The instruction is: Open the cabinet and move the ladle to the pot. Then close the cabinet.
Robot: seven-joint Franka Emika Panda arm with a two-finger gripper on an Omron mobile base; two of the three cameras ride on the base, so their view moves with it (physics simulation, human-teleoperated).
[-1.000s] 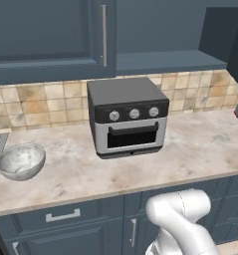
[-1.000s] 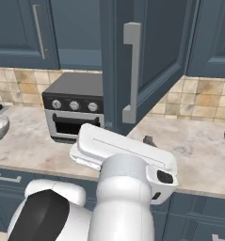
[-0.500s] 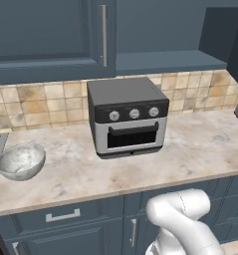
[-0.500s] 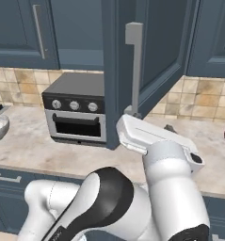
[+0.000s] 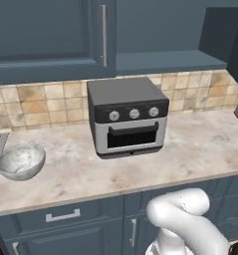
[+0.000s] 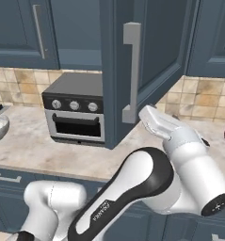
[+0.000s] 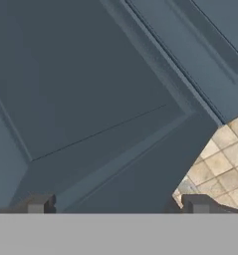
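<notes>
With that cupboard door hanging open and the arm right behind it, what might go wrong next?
1. The open cabinet door swings out over the counter, and the arm sits close behind it; a wide swing could knock the door.
2. The gripper faces the door panel closely with its fingers spread, so it might bump the door.
3. The toaster oven stands just beside the door and could get clipped.

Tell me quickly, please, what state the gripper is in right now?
Gripper: open, holding nothing, facing the dark slate-blue recessed-panel cabinet door.
</notes>
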